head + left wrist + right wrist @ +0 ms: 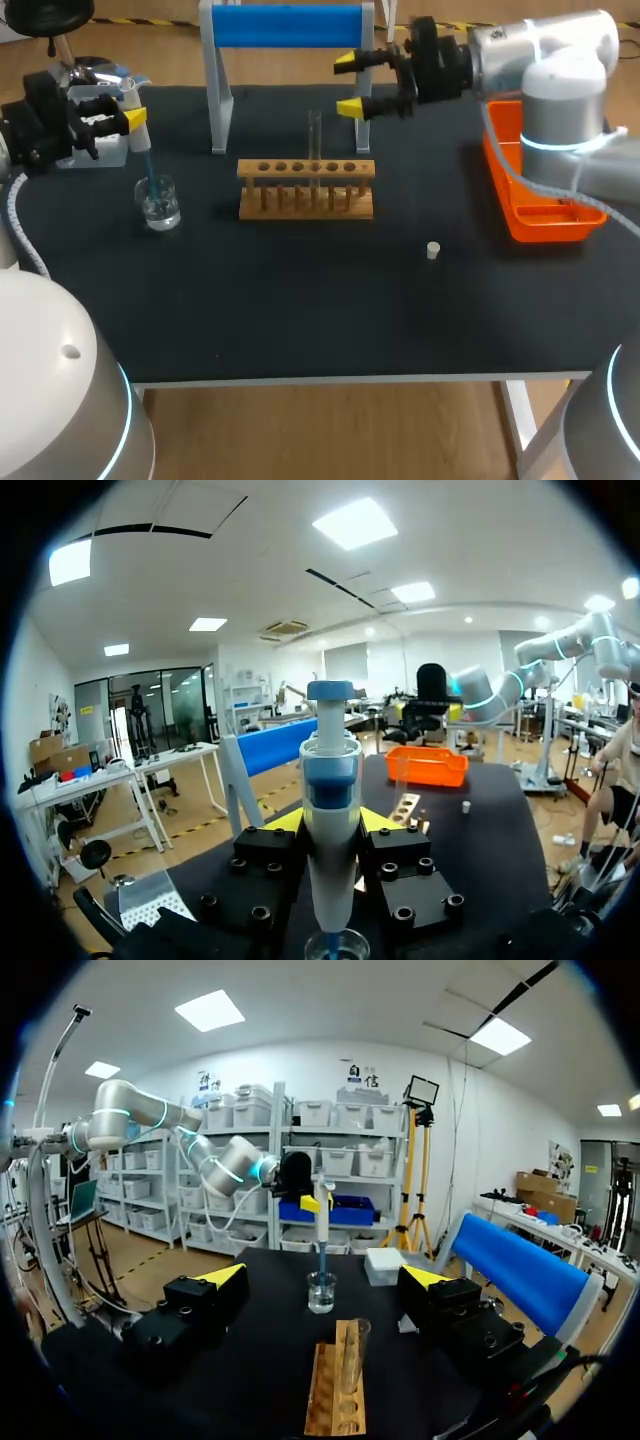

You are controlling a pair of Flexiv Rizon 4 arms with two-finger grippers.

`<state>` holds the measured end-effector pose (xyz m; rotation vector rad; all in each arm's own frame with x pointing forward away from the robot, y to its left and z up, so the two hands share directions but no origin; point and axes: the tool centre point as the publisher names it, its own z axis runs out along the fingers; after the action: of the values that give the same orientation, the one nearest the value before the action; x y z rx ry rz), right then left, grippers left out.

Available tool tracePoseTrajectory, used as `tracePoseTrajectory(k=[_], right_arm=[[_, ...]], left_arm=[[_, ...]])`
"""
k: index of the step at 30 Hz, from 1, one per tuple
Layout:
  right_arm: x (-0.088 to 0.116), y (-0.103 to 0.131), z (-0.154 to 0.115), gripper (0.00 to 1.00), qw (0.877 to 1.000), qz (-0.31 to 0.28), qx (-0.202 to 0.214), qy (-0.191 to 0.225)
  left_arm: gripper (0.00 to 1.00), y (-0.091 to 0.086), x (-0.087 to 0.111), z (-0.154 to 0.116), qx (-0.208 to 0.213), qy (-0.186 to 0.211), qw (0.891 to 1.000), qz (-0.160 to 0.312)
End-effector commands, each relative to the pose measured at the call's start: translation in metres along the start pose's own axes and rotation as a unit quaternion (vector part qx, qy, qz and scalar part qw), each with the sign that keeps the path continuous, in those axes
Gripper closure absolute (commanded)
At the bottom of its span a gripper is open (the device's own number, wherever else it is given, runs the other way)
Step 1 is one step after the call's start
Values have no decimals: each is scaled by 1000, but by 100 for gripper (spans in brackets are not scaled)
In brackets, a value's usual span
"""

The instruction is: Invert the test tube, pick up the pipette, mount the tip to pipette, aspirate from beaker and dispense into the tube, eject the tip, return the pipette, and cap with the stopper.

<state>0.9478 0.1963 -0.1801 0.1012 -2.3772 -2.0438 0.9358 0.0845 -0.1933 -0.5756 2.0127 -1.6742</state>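
I am judging aspiration underway: left pincer (133,118) gripping the pipette (331,780), tip (147,168) in the beaker (160,205); right pincer (350,85) hanging wide; dispensing, ejecting, capping remaining.

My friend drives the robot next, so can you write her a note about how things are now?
Left gripper: shut on the pipette, tip down in the beaker.
Right gripper: open, empty, above the table behind the rack.
Test tube upright in the rack; stopper loose on the table.
Done: pipette picked up, tip mounted.
Left: dispense into tube, eject tip, return pipette, cap.
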Motion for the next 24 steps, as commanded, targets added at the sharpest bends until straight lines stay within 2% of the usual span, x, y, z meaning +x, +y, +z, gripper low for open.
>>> tracePoseTrajectory(k=[1,10,24], right_arm=[[-3,-13,-8,0,1000,2,1,2],[-1,-41,-8,0,1000,1,24,12],[-11,-80,6,0,997,-1,72,4]], left_arm=[[100,0,0,0,0,0,1000,0],[100,0,0,0,0,0,1000,0],[100,0,0,0,0,0,1000,0]])
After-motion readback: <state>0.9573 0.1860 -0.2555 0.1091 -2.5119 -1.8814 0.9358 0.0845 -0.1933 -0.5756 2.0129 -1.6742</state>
